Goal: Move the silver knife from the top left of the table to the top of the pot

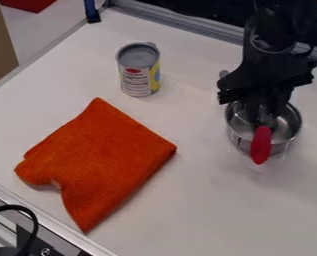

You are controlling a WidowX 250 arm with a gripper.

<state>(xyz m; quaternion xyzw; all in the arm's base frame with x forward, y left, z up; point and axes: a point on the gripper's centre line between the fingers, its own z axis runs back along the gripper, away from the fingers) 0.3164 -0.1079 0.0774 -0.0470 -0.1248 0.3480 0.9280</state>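
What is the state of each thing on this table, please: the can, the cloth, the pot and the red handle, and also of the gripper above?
Can: upright; sealed or opened, I cannot tell.
Cloth: lying folded on the table, one edge bunched.
Pot: upright, without lid.
Red handle: sticking out over the pot's near rim.
Gripper: pointing down at the pot.

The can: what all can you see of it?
The can stands upright on the white table, beyond the orange cloth and left of the pot in the view. It is a cylinder with a grey, metallic-looking top and a mostly white label, red near the top, yellow at right. Only the table touches it.
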